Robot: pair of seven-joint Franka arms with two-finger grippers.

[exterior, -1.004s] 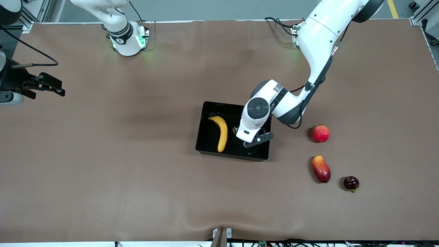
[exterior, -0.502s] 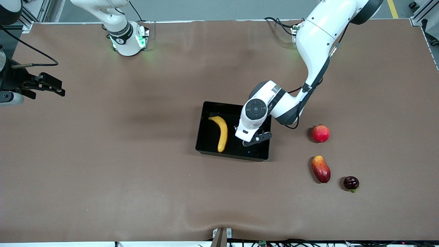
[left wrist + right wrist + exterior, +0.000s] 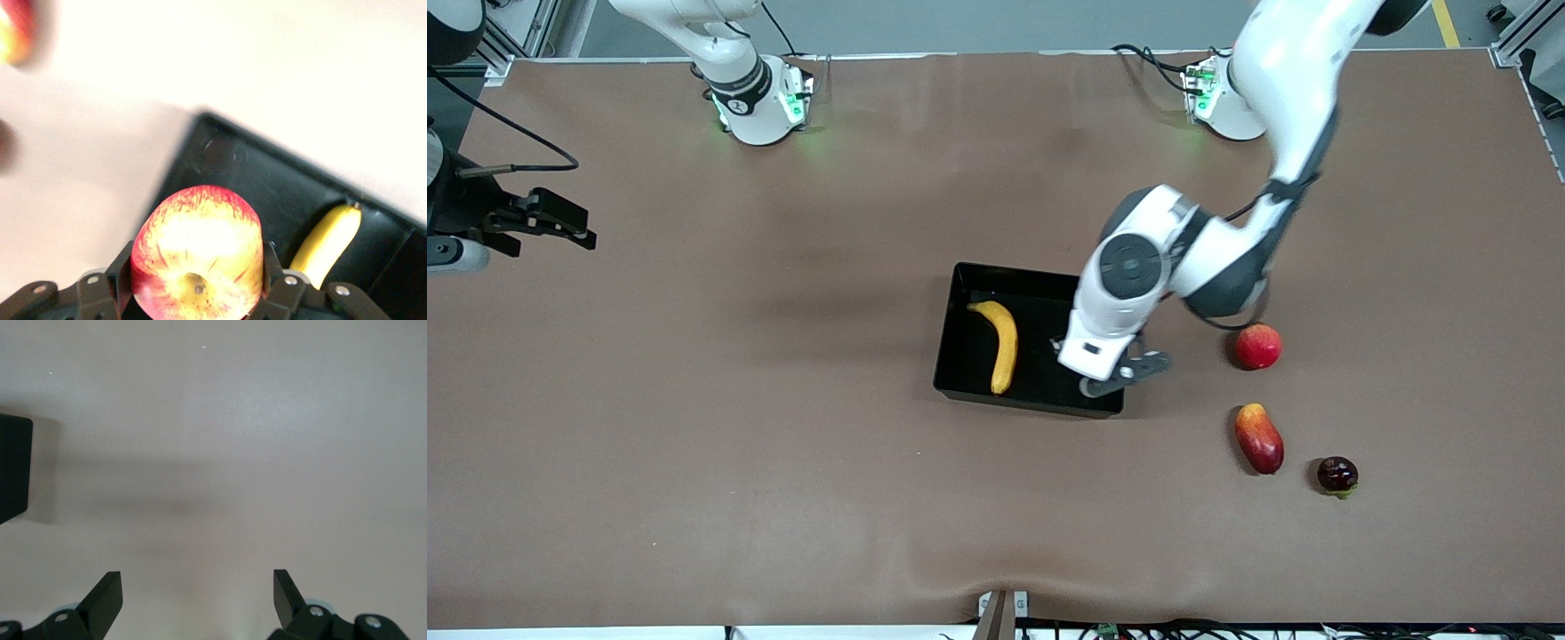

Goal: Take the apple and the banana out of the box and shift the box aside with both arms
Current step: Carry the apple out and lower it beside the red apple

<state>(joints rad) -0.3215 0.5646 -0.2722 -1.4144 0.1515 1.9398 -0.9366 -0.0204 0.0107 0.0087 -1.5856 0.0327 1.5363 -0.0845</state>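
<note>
The black box sits mid-table with the yellow banana lying in it. My left gripper hangs over the box's corner that is toward the left arm's end and nearer the front camera. In the left wrist view it is shut on the red-and-yellow streaked apple, above the box and the banana. The wrist hides the apple in the front view. My right gripper waits open and empty at the right arm's end, over bare table.
On the table toward the left arm's end lie a plain red round fruit, an oval red-orange mango and a small dark fruit. A corner of the box shows in the right wrist view.
My left arm has swung toward its own end of the table. Its gripper went from over the box's inside to over the box's corner. The right arm has not moved.
</note>
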